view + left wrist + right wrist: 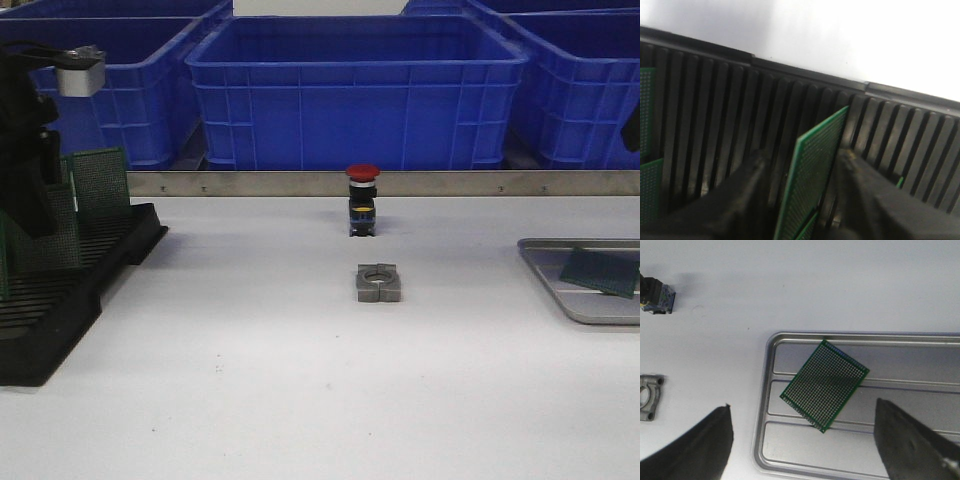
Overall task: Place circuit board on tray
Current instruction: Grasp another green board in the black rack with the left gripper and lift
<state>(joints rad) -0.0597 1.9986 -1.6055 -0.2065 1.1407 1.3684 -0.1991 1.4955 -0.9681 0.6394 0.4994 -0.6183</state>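
A black slotted rack stands at the table's left and holds upright green circuit boards. My left gripper is open and low in the rack. Its dark fingers stand on either side of one upright circuit board, with a gap showing on one side. At the right lies the silver-grey ribbed tray, with a green circuit board flat on it. My right gripper hangs wide open above that tray and its circuit board, holding nothing.
A red-capped push button and a grey metal block with a round hole stand mid-table. Large blue bins line the back behind a metal rail. The right wrist view also shows the metal block beside the tray.
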